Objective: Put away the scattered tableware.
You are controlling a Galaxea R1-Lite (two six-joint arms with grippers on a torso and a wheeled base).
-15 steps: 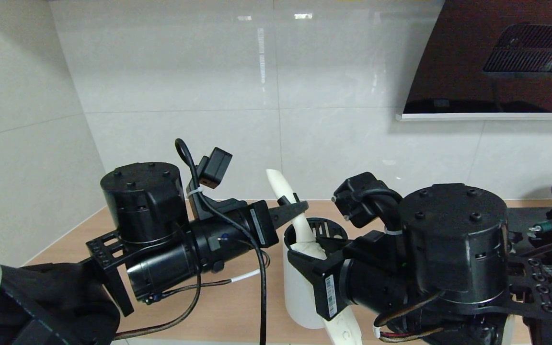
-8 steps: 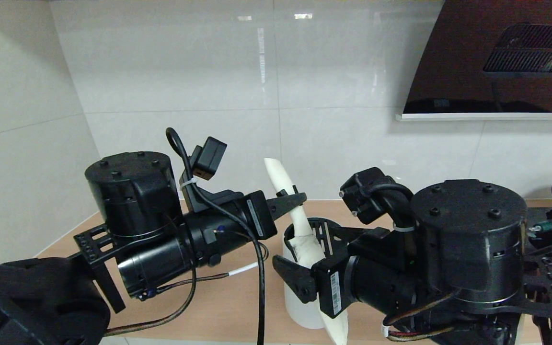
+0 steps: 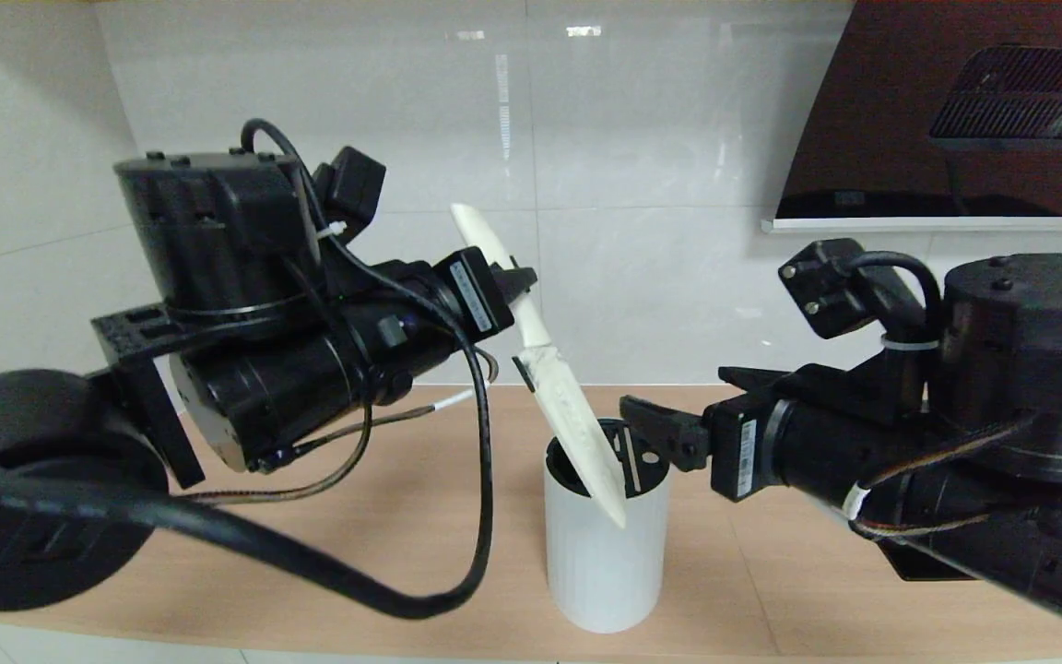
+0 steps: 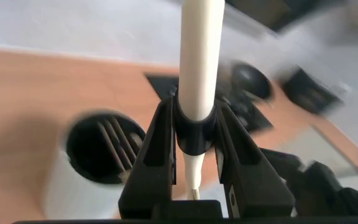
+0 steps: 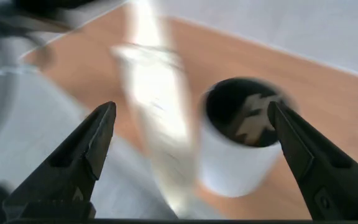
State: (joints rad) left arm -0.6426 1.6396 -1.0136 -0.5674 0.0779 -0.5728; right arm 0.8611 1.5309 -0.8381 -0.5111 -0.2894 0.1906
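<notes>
Knife [image 3: 560, 406] was clamped, tilted, in left gripper [image 3: 517, 288] near white holder [image 3: 601, 564]; right gripper [image 5: 190, 111] was spread wide.

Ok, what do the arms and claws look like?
The left arm and right arm are matte black with drum-shaped, bolt-studded joints. The left claw and right claw taper to points. A white barcode label sits behind each claw; loose black and brownish cables hang from the left arm.

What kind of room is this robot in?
Most likely a kitchen. A dark range hood hangs on the white tiled wall, and a white knife is held near a white utensil holder on a wooden countertop.
</notes>
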